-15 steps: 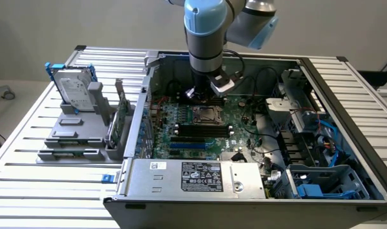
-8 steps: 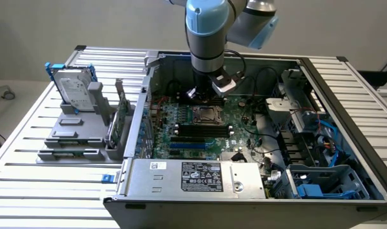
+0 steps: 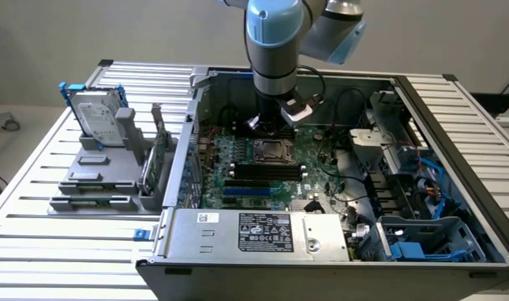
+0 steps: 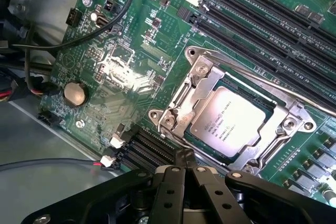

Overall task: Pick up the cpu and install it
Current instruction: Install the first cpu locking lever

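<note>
**CPU seated in socket; gripper closed and empty above the motherboard**

The gripper [image 4: 185,174] has its fingers drawn together, tips meeting, with nothing clamped between them. In the exterior view the gripper [image 3: 271,122] hangs inside the open computer case [image 3: 422,113], just above the motherboard [image 3: 237,147].

The cpu [image 4: 231,121] lies flat in the socket [image 4: 181,106], its pale metal top facing up with printed lettering visible. The metal retention frame surrounds it on all sides. It is not possible to tell whether the frame is latched down.

Position relative to the end effector: in the wrist view the cpu lies just ahead of the closed fingertips and slightly off to one side, at a lower level than the tips. The fingertips are near the socket edge but apart from the chip; no contact is visible. In the exterior view the socket [image 3: 269,152] sits just in front of the gripper, toward the memory slots [image 3: 263,169].

The chip is square, so it presents no long axis. Its edges run diagonal to the line along which the fingers close.

A coin cell battery [image 4: 74,93] sits on the board, well apart from the socket.

Judgement: placement of the chip appears complete.
</note>
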`<move>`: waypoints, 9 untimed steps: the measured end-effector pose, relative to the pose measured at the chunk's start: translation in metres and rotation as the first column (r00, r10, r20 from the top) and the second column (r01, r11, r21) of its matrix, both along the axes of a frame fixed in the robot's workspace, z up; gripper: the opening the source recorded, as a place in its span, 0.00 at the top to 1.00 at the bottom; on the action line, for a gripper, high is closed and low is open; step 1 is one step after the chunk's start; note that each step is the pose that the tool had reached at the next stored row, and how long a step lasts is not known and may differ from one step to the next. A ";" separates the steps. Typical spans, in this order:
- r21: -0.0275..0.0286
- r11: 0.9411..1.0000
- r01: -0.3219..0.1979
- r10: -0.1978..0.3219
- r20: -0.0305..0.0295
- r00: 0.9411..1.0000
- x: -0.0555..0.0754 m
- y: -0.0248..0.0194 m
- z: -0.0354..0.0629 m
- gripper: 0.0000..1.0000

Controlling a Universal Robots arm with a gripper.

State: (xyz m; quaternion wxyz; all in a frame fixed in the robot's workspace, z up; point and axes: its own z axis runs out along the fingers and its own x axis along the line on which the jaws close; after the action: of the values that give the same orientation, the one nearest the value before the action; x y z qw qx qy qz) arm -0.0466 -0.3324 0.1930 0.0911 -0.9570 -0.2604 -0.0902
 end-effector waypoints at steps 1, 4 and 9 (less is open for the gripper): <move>0.000 1.000 0.000 0.000 0.000 1.000 0.000 0.0000 0.0000 0.89; 0.000 1.000 0.000 0.000 0.000 1.000 0.002 0.0000 0.0000 0.89; 0.000 1.000 0.000 0.000 0.000 1.000 0.004 0.0000 0.0000 0.89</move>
State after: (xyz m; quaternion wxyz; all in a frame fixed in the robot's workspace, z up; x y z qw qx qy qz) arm -0.0430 -0.3325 0.1930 0.0911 -0.9569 -0.2604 -0.0902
